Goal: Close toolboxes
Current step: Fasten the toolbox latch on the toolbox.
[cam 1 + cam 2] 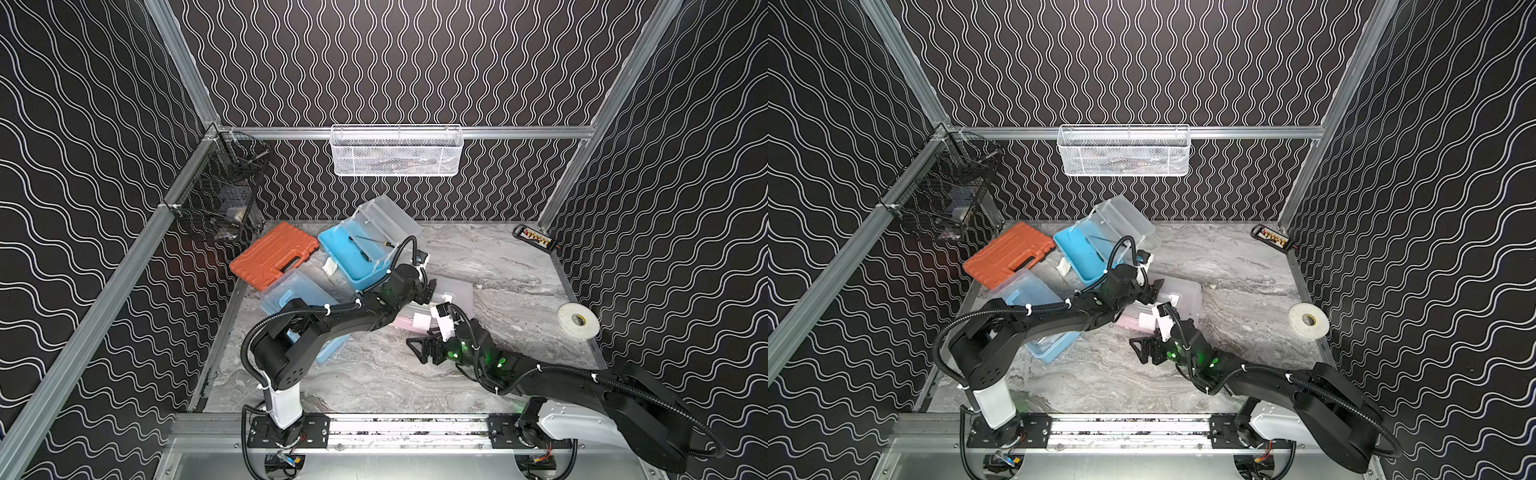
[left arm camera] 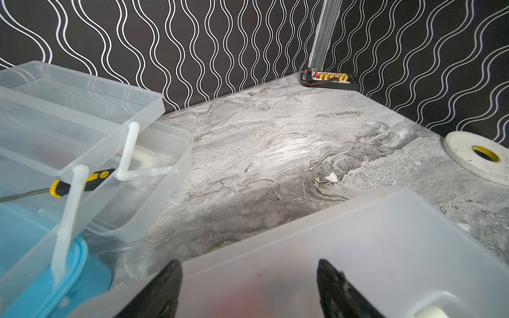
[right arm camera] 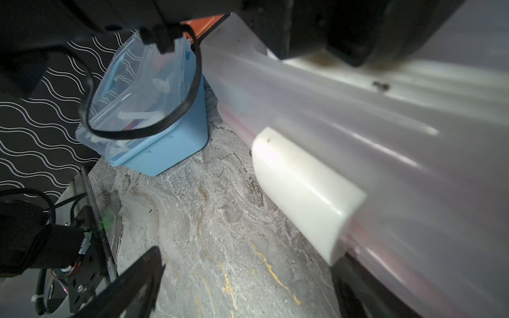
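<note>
Four toolboxes are sitting on the marble table [image 1: 498, 257]. The far blue toolbox [image 1: 357, 253] is gaping open near the back wall, and the near blue toolbox [image 1: 286, 299] is lying lid-up under my left arm. I am spreading my left claw [image 2: 248, 291] wide over the pink toolbox [image 1: 455, 291] mid-table. I am also holding my right claw [image 1: 417, 351] wide beside its white latch [image 3: 303, 198].

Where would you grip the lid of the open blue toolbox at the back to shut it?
Probably take the clear lid by its outer long rim, from the side away from the blue base: it lies swung back, the raised tray overhangs its hinge side, leaving that rim exposed.
</note>
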Robot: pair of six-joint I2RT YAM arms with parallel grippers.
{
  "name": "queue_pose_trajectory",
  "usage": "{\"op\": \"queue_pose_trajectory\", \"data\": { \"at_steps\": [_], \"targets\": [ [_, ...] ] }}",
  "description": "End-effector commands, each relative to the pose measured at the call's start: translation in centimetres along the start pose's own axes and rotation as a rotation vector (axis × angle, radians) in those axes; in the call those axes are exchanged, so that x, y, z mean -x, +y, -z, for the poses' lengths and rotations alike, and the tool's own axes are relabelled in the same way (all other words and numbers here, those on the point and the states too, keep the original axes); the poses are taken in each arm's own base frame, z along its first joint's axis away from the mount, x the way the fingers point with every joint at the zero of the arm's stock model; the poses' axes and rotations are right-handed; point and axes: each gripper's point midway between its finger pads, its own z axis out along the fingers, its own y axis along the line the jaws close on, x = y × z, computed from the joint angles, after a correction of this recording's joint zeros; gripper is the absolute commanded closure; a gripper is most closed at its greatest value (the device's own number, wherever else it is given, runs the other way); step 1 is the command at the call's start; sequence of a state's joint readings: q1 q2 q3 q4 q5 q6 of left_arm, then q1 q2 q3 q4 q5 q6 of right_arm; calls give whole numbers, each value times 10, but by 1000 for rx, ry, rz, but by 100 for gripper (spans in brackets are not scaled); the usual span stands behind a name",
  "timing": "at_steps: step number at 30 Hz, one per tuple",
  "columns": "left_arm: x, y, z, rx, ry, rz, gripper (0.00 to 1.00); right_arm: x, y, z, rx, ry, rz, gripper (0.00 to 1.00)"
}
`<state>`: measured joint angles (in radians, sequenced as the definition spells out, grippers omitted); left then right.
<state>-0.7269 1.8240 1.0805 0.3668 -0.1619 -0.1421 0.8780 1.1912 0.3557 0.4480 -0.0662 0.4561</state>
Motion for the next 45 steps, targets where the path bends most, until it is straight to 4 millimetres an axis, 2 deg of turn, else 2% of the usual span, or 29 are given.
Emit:
{"op": "queue_pose_trajectory", "data": {
  "at_steps": [1, 10, 13, 22, 26, 34, 45],
  "targets": [
    [-82, 5, 6, 3, 303, -21, 19, 38, 29, 6, 115, -127, 19, 5],
    [-88, 5, 4, 2, 313, -21, 19, 38, 53, 2, 212, -42, 20, 5],
    [-89, 5, 3, 3, 314, -22, 19, 36, 54, -2, 213, -14, 6, 5],
    [-94, 6, 4, 7, 326, -27, 19, 43, 30, 0, 70, -52, -45, 5],
    [-94, 6, 4, 7, 327, -26, 19, 44, 26, 0, 35, -45, -42, 5],
    [-97, 6, 2, 6, 338, -22, 19, 33, 23, -10, 29, 3, -47, 5],
    [-104, 7, 3, 3, 343, -22, 20, 25, -2, -15, -81, -5, -59, 5]
  ]
}}
